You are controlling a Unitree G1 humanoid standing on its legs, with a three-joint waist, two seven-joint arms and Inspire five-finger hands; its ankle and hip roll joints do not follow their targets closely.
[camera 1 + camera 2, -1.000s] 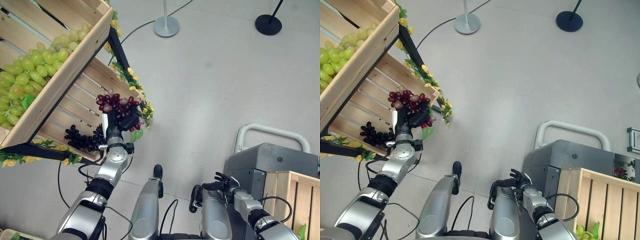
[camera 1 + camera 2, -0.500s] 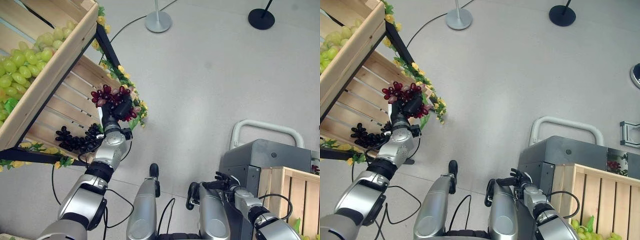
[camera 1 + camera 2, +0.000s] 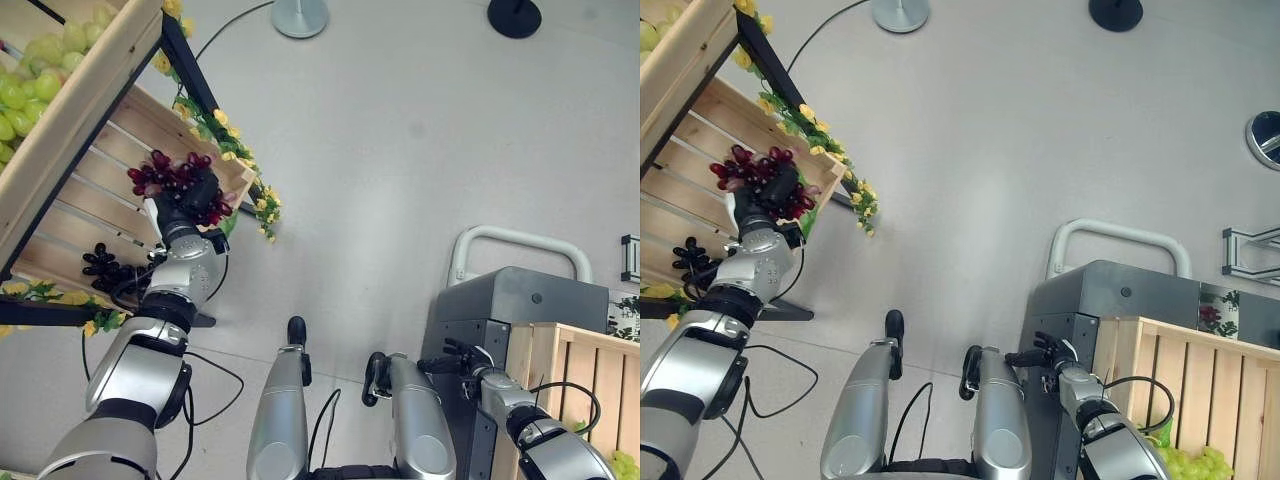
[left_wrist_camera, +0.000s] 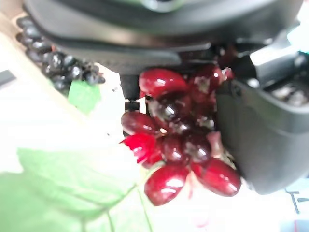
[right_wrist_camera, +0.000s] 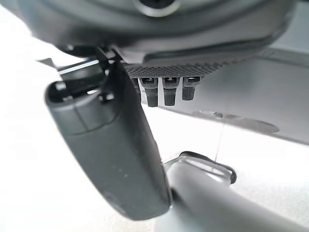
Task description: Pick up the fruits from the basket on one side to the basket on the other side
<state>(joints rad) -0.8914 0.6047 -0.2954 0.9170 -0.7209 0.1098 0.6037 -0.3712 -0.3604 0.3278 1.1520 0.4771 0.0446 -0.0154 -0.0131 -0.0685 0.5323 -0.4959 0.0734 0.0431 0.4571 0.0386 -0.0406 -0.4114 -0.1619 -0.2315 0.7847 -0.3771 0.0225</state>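
Left hand [image 3: 196, 196] was raised at the front edge of the lower wooden crate [image 3: 95, 215], fingers [image 4: 256, 140] clenched around 1 bunch of red grapes [image 4: 181, 145], berries bulging out past thumb and fingers. Dark grapes [image 3: 105, 268] lay in that crate, behind the fingers. Right hand [image 3: 1052, 354] hung low beside a grey cart [image 3: 530, 305], fingers relaxed, holding nothing. Another wooden crate [image 3: 1185, 375] stood just beyond it.
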